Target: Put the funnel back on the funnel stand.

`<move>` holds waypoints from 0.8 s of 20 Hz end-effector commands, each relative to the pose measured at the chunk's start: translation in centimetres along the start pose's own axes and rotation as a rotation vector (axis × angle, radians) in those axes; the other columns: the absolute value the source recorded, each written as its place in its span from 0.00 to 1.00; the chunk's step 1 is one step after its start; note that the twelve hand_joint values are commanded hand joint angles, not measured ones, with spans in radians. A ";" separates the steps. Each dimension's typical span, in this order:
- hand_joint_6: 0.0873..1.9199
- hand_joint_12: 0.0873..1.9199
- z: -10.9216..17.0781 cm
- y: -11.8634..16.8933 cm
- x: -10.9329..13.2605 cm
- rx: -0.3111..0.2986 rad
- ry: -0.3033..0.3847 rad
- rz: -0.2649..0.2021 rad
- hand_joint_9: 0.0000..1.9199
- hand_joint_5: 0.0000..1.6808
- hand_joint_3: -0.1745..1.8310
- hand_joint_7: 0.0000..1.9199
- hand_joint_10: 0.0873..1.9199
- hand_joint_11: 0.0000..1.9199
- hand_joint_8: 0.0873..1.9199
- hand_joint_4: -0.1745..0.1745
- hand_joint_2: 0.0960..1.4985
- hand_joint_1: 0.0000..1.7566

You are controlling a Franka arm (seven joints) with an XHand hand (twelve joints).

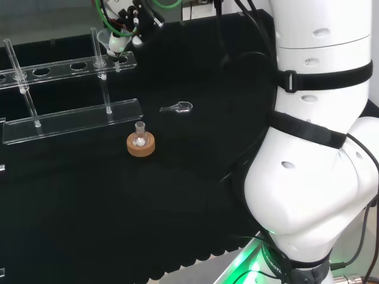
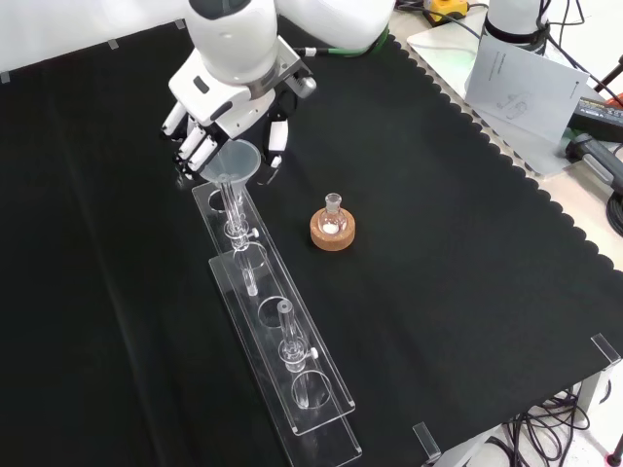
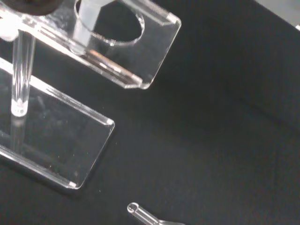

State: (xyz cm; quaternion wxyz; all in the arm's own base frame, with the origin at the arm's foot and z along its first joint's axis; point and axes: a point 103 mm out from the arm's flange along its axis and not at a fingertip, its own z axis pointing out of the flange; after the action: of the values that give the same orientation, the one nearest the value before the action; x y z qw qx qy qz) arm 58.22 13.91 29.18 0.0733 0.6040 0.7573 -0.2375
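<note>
A black cloth (image 1: 177, 195) is covering the bench, and in the head view the arm's white links (image 1: 320, 148) are standing large at the right. The hand (image 1: 127, 23) is working at the far left, over the end of the clear funnel stand (image 1: 71, 121). Its fingers are opening around the clear funnel (image 1: 115, 42), which is sitting at the last hole of the stand's upper shelf. Nearer to the camera than the hand, a small flask (image 1: 140, 135) is standing on a cork ring (image 1: 141, 146), and a small clear spoon (image 1: 177, 108) is lying on the cloth just beyond it.

In the front view the hand (image 2: 229, 102) is coming in from the top, and its fingers (image 2: 200, 146) and thumb are opening around the wide mouth of the funnel (image 2: 232, 165). The funnel's stem is passing down through the end hole of the funnel stand (image 2: 277, 341), directly below the palm. The flask on the cork ring (image 2: 333, 230) is standing below the hand and to its right, well apart from the stand.

In the wrist view the funnel's stem (image 3: 89, 16) is going through the round hole of the stand's upper shelf (image 3: 136, 51), close under the hand. The lower plate (image 3: 61, 136) is lying beneath it, and the handle of the spoon (image 3: 145, 216) is lying farther off on the cloth.
</note>
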 end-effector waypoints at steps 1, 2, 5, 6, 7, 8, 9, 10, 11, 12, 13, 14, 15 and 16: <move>0.00 0.65 0.8 0.2 -0.1 0.027 0.008 -0.002 0.56 0.32 0.32 0.31 0.25 0.27 0.33 0.37 0.47 0.40; 0.00 0.65 0.9 0.2 -0.1 0.030 0.013 -0.006 0.54 0.32 0.32 0.31 0.24 0.27 0.33 0.38 0.46 0.40; 0.00 0.66 1.1 0.0 0.0 0.040 0.029 -0.020 0.43 0.31 0.30 0.24 0.24 0.25 0.35 0.38 0.44 0.37; 0.00 0.67 1.1 -0.1 0.0 0.042 0.035 -0.024 0.38 0.30 0.30 0.21 0.26 0.24 0.35 0.38 0.44 0.36; 0.00 0.68 1.1 -0.3 0.0 0.044 0.040 -0.028 0.33 0.29 0.28 0.17 0.27 0.22 0.35 0.38 0.43 0.34; 0.00 0.69 1.0 -0.5 0.0 0.048 0.047 -0.033 0.29 0.27 0.27 0.14 0.29 0.20 0.35 0.38 0.42 0.33; 0.00 0.70 1.0 -0.7 0.0 0.054 0.049 -0.037 0.25 0.25 0.26 0.10 0.31 0.18 0.34 0.38 0.41 0.31; 0.00 0.71 0.9 -0.8 0.1 0.071 0.042 -0.042 0.22 0.22 0.24 0.07 0.33 0.16 0.34 0.38 0.41 0.29; 0.00 0.71 0.8 -1.0 0.1 0.079 0.038 -0.044 0.19 0.20 0.23 0.05 0.34 0.15 0.33 0.38 0.41 0.28; 0.00 0.72 0.7 -1.3 0.1 0.079 0.040 -0.044 0.17 0.19 0.21 0.03 0.35 0.14 0.33 0.38 0.40 0.27; 0.00 0.72 0.6 -1.7 0.1 0.081 0.039 -0.044 0.15 0.17 0.20 0.02 0.36 0.13 0.32 0.38 0.40 0.26; 0.00 0.73 0.4 -2.0 0.0 0.081 0.038 -0.042 0.14 0.16 0.19 0.01 0.37 0.12 0.31 0.38 0.40 0.25; 0.00 0.73 0.3 -2.3 -0.1 0.073 0.040 -0.038 0.13 0.16 0.19 0.00 0.38 0.12 0.31 0.37 0.40 0.25; 0.00 0.73 0.0 -2.8 -0.3 0.063 0.041 -0.033 0.12 0.15 0.18 0.00 0.38 0.11 0.30 0.37 0.41 0.25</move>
State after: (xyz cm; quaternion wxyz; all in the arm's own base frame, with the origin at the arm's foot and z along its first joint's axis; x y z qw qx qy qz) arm 57.03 13.37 28.92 0.0324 0.5967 0.7605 -0.2542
